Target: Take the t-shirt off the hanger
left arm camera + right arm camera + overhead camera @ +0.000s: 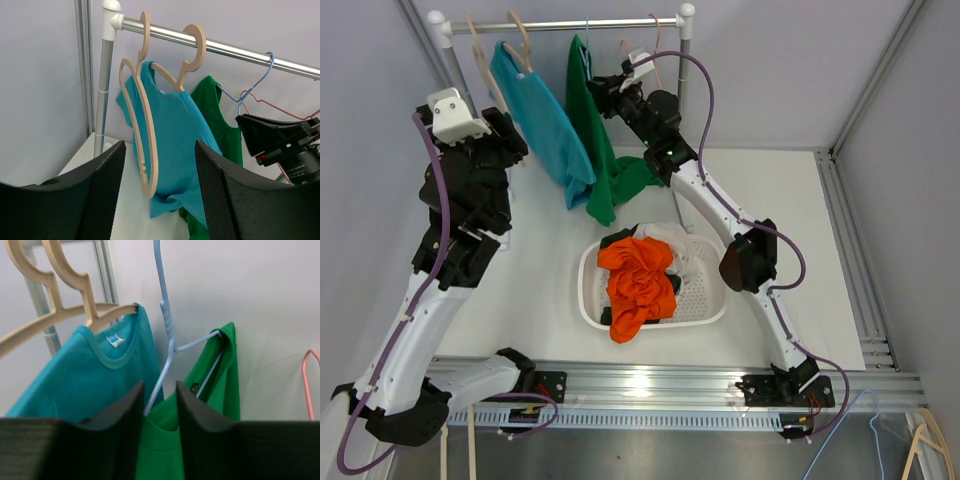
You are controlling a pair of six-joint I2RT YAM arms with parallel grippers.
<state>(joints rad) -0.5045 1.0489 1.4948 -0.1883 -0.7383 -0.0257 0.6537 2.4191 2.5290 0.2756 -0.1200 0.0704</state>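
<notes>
A green t-shirt (605, 150) hangs off one shoulder of a thin blue hanger (165, 315) on the rail (570, 24); its other shoulder has slipped off. My right gripper (159, 390) is up at the shirt's collar, jaws close together with green fabric (220, 375) and the hanger's lower arm between them. In the top view that gripper (603, 92) sits against the shirt's top. A teal t-shirt (172, 145) hangs on a wooden hanger (187, 65) to the left. My left gripper (160, 150) is open, facing the teal shirt, holding nothing.
An empty wooden hanger (145, 140) hangs in front of the teal shirt. A pink wire hanger (306, 385) is further right on the rail. A white basket (588, 295) with orange clothing (638, 280) and other garments stands mid-table below the rail.
</notes>
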